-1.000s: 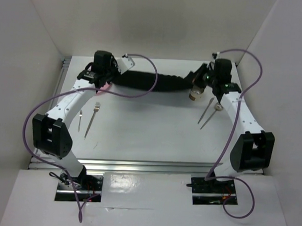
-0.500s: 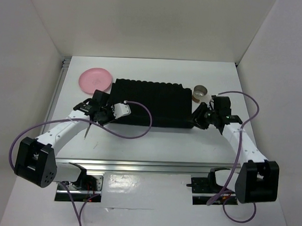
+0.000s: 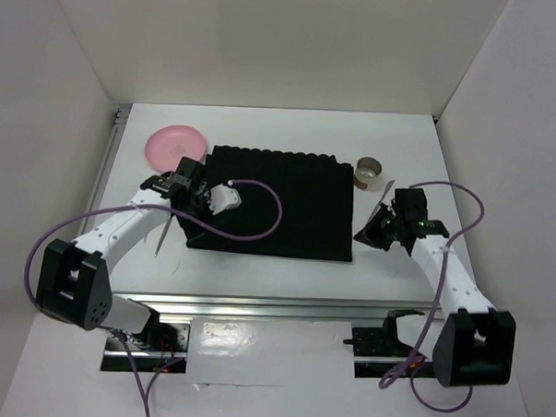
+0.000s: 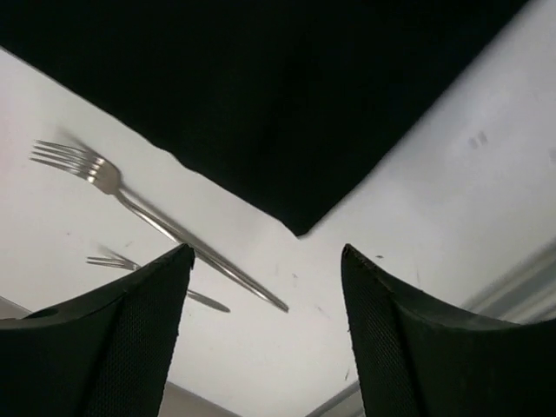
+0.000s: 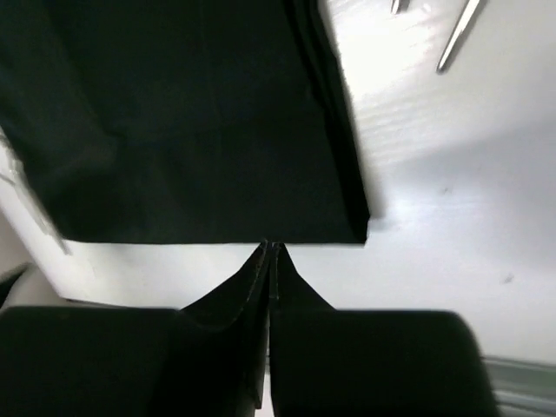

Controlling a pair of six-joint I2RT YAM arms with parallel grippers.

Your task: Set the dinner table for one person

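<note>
The black ribbed placemat [image 3: 278, 204] [image 5: 174, 113] lies flat on the white dinner table [image 3: 256, 280]. My left gripper [image 3: 178, 209] [image 4: 265, 261] hovers open over bare table just off the mat's near left corner [image 4: 300, 228], holding nothing. Two forks [image 4: 156, 228] [image 3: 158, 240] lie left of that corner. My right gripper [image 3: 360, 236] [image 5: 271, 247] is shut, its tips at the mat's near edge close to the right corner. Nothing shows between its fingers.
A pink plate [image 3: 176, 147] sits at the back left beside the mat. A small metal cup [image 3: 369, 171] stands at the back right. Two long utensils [image 3: 387, 188] [image 5: 458, 33] lie right of the mat. Aluminium rails [image 3: 255, 304] run along the near edge.
A second ago both arms held the bunched mat at the back. It now lies spread flat toward the near edge. My left gripper has opened; the right one opened and shut again.
</note>
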